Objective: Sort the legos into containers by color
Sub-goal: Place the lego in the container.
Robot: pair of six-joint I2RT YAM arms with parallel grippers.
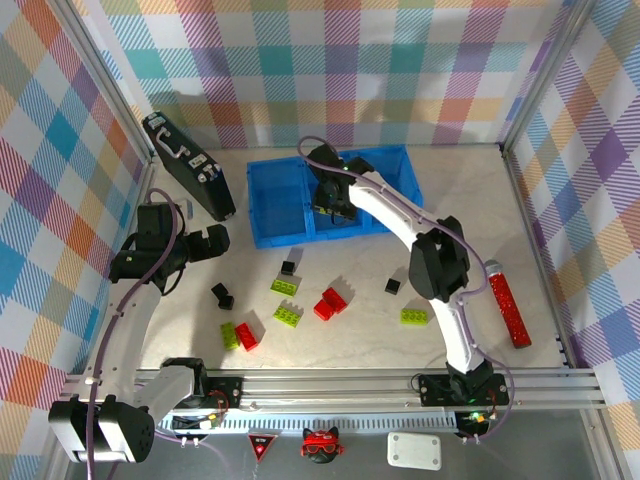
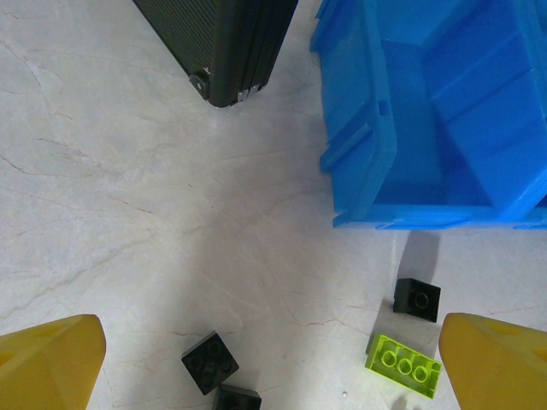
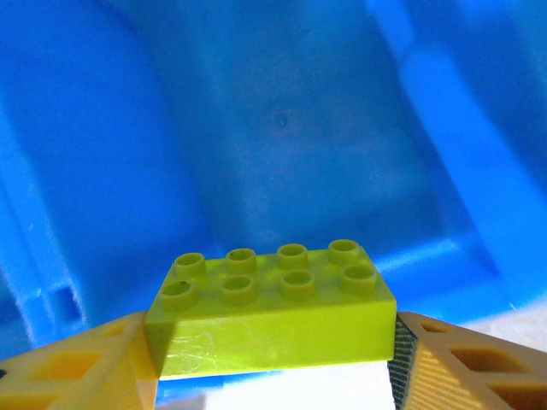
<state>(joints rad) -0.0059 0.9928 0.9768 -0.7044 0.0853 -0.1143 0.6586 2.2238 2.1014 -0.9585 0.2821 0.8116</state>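
My right gripper (image 1: 333, 205) hangs over the middle compartment of the blue containers (image 1: 270, 195), shut on a lime green lego (image 3: 273, 307) by its short ends. In the right wrist view the gripper (image 3: 273, 366) holds it studs up above the blue floor (image 3: 282, 128). My left gripper (image 1: 210, 242) is open to the left of the tray, with nothing between its yellow fingers (image 2: 51, 363). Below it lie black legos (image 2: 210, 362), another black cube (image 2: 417, 299) and a lime brick (image 2: 404, 365). Red (image 1: 332, 302), lime (image 1: 288, 315) and black (image 1: 392, 286) legos are scattered over the table.
A black case with silver latches (image 1: 190, 165) lies left of the tray; its corner (image 2: 218, 43) shows in the left wrist view. A long flat red bar (image 1: 510, 305) lies at the right. Checkered walls close in the table.
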